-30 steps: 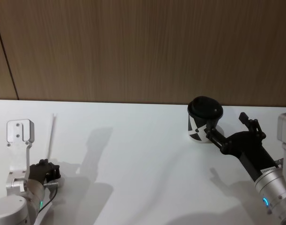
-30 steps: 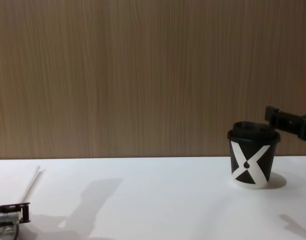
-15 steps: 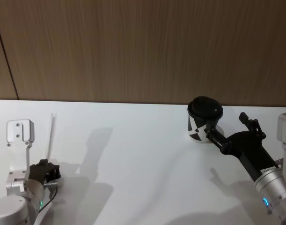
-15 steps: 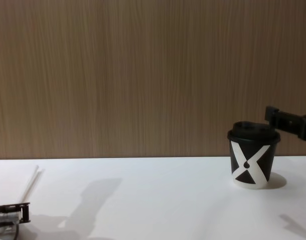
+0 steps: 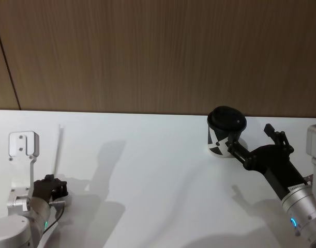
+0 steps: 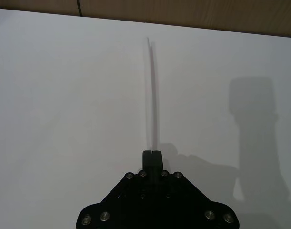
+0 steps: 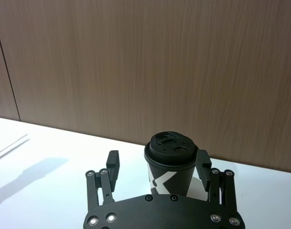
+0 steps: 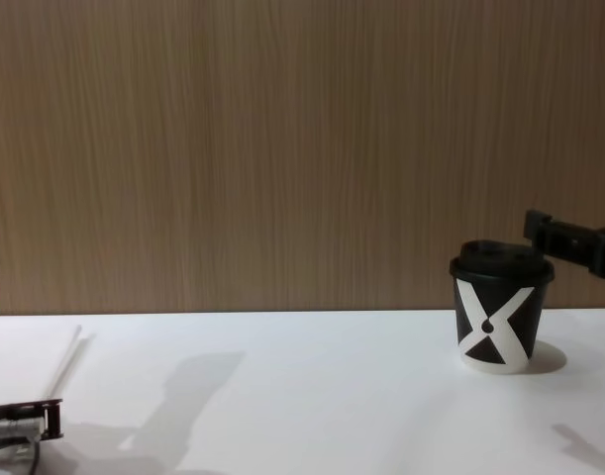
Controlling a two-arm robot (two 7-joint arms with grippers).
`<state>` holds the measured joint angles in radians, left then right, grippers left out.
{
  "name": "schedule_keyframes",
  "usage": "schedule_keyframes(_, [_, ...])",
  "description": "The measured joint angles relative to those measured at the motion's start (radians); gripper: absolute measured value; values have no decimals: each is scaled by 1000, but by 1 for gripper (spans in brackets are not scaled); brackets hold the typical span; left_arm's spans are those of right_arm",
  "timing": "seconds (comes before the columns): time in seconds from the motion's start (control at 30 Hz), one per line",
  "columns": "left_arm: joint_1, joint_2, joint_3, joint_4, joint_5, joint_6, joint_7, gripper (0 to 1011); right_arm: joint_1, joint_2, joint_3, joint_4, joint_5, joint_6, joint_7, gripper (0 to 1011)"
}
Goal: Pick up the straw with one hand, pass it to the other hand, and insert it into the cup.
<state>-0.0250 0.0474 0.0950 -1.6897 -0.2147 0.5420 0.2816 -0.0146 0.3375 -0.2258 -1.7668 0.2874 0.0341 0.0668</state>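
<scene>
The white straw (image 5: 56, 151) is held low over the white table (image 5: 158, 181) at the far left, also seen as the straw (image 6: 151, 90) and the straw (image 8: 68, 354). My left gripper (image 5: 57, 187), with a green wrist light, sits low at the straw's near end. In the left wrist view the left gripper (image 6: 152, 153) is shut; it pinches the straw. The black cup (image 5: 226, 124) with a white X and black lid stands at the right. My right gripper (image 5: 249, 137) is open, its fingers (image 7: 113, 162) flanking the cup (image 7: 170, 152).
A wood-panelled wall (image 5: 158, 51) rises behind the table's far edge. The white table stretches bare between straw and cup (image 8: 497, 317). One right finger (image 8: 550, 233) shows beside the lid in the chest view.
The left arm has shifted very slightly with the straw. The cup and the right gripper stay where they were.
</scene>
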Motion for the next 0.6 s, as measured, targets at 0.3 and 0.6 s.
schedule_keyframes(0.3, [-4,39,30,-6,25,-40,-48,0,0,0,0,0,0,0,0,1001])
schedule_keyframes(0.6, [-4,80,57,-26,55,-89,-95,0,0,0,0,0,0,0,0,1001])
